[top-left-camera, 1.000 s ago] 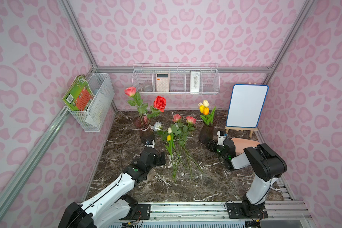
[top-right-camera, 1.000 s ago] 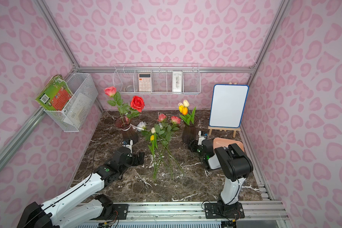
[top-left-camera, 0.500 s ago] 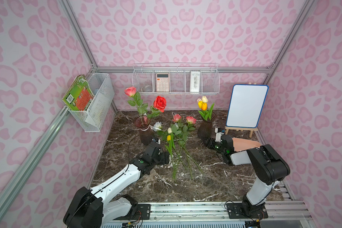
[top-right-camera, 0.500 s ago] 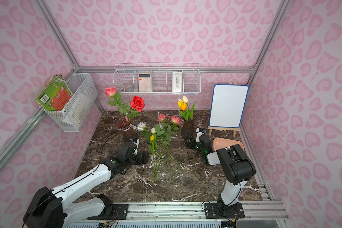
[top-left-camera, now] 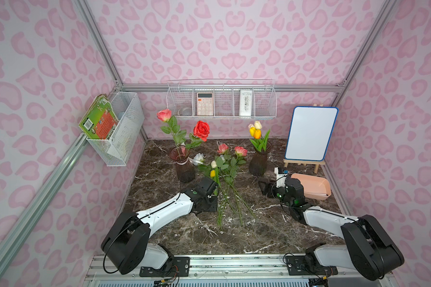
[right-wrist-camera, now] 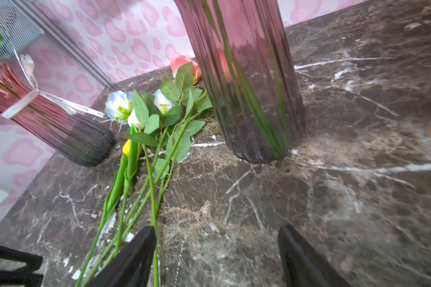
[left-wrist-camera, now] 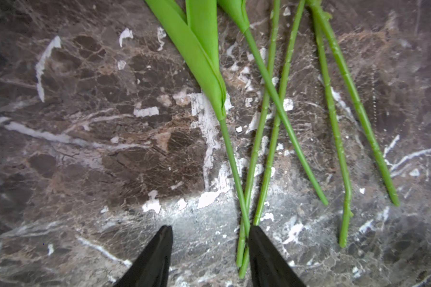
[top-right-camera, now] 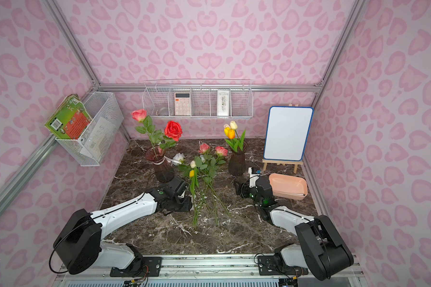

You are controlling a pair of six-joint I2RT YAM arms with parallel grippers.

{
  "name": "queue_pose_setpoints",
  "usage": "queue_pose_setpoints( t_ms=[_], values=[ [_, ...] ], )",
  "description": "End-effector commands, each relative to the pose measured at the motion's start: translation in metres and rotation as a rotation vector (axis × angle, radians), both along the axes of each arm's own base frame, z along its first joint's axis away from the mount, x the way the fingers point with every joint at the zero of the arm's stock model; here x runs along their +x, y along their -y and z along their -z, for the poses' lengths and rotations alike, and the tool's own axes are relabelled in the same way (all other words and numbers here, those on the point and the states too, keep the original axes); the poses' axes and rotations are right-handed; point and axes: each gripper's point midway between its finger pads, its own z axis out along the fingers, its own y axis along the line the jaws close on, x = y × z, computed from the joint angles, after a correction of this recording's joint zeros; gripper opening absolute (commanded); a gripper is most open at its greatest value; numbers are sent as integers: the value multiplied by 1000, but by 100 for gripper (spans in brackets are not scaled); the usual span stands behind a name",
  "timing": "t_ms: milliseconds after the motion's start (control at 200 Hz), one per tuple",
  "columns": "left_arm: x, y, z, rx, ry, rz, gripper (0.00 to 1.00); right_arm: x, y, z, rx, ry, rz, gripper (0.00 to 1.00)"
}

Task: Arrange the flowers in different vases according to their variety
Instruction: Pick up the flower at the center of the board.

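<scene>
Marble table (top-left-camera: 271,231) shows in both top views. Loose flowers (top-left-camera: 224,179) lie between the banded vase (top-left-camera: 183,166), which holds two roses, and the plain vase (top-left-camera: 259,164), which holds tulips. My left gripper (top-left-camera: 215,202) sits at the stems and my right gripper (top-left-camera: 264,187) is near the plain vase.

Left wrist: my jaws stand apart, with two stems (left-wrist-camera: 244,198) just inside one finger, unclamped.

Right wrist: my jaws are wide and empty, and the plain vase (right-wrist-camera: 246,87) is ahead.

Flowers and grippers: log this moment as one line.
left gripper: open, stem ends between jaws, ungripped | right gripper: open, empty | loose flowers: on table | banded vase: two roses | plain vase: tulips
</scene>
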Motion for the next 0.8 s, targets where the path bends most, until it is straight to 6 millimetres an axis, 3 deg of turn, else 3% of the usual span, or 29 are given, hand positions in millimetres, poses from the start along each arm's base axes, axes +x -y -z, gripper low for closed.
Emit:
queue_pose_setpoints(
  t_ms=[0,110,350,585,800],
  values=[
    [3,2,7,33,-34,-4,53,1,9,-1,-38,59,31,80],
    [10,15,16,9,-58,15,54,0,7,-2,-1,69,11,80],
    [22,24,38,58,-117,22,51,0,0,1,20,50,-13,80],
    [22,15,47,125,-137,14,28,-2,-9,-2,48,44,-49,79],
    [25,9,26,136,-78,13,4,-2,-14,-3,47,48,-67,79]
  ],
)
